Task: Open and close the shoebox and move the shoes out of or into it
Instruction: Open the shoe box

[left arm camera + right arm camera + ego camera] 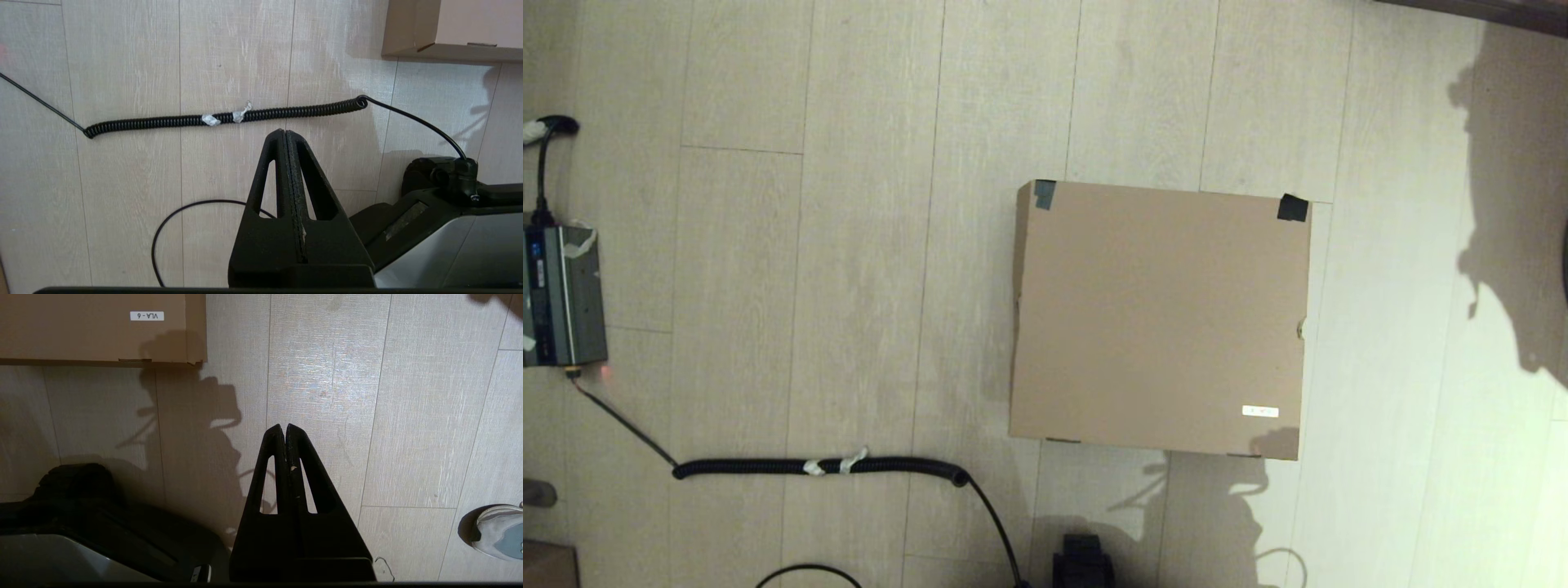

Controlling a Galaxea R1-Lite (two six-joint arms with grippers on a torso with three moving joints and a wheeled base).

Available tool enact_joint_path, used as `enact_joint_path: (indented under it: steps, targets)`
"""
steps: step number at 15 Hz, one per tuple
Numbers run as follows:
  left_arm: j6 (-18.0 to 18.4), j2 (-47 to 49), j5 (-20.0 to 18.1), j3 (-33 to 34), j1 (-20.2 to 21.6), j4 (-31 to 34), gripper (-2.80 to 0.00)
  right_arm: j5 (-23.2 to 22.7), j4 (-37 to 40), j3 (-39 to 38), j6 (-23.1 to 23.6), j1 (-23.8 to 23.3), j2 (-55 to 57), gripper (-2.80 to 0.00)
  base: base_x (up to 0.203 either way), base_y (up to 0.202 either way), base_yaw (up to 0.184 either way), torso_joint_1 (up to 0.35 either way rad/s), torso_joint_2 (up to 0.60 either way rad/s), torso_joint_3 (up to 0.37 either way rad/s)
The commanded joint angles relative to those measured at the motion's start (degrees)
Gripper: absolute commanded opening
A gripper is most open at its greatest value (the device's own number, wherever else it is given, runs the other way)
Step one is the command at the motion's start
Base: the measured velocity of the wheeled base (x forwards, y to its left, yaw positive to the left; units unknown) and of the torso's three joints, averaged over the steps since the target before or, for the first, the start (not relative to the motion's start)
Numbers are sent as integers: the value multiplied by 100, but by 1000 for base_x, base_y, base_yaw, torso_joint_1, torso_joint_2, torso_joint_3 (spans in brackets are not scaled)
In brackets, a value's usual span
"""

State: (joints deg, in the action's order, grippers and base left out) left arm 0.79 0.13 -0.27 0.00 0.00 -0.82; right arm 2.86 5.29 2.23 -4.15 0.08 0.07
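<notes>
The shoebox (1160,318) is a plain brown cardboard box standing on the floor with its lid down flat. Black tape (1293,208) marks its two far corners and a small white label (1259,411) sits near the front right. The shoes are out of view. My left gripper (284,132) hangs shut and empty over the floor, short of the box's front left corner (412,36). Also shut and empty, my right gripper (284,426) is low near the box's front right corner (192,343). Neither gripper shows in the head view.
A black coiled cable (817,466) lies on the floor left of the box, running to a grey power unit (560,294) at the far left. My base (1082,563) is at the bottom. The toe of a greyish shoe (498,531) shows at one edge; whose it is, I cannot tell.
</notes>
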Motion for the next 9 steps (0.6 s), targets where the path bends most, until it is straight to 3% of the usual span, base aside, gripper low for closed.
enact_joint_path:
  steps: [1,4,6,9]
  targets:
    - [0,-4,0,26,5,9,-280,-14,16,14,10,10,-7,-280,0,0,0,0,0,0]
    - [154,-4,-12,-3,9,-2,-280,-8,0,63,10,10,-6,-280,0,0,0,0,0,0]
    - [279,218,-120,-554,2,47,-280,-24,20,667,-154,10,289,-280,0,0,0,0,0,0]
    - [-96,1771,-734,-1786,-105,102,-280,-79,23,1832,-1487,22,2087,-280,0,0,0,0,0,0]
